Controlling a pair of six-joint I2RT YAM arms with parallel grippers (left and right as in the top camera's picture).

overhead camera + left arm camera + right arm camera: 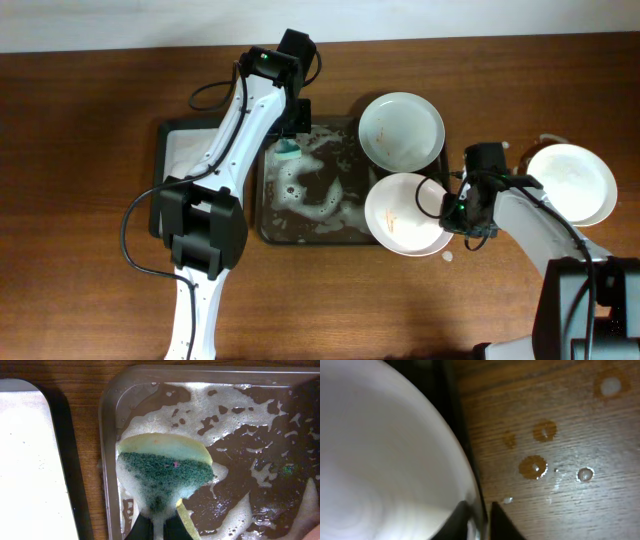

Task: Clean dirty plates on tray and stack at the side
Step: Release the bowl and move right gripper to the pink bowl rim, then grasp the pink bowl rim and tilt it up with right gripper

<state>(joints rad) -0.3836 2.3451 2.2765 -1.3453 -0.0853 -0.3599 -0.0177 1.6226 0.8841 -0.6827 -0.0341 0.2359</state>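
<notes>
We see the right gripper (479,517) pinched narrow on the rim of the cream plate (400,215) overhanging the foamy tray (106,450), left gripper (157,530) clamping the green sponge (165,472); the plate is stiff, breakable and probably soap-slick, so we judge the rim the best hold.

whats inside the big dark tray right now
Soapy foam across the tray floor and a green sponge held in the left fingers. An upper plate and a lower plate overlap its right side, hiding the floor beneath; the left arm covers a corner.
</notes>
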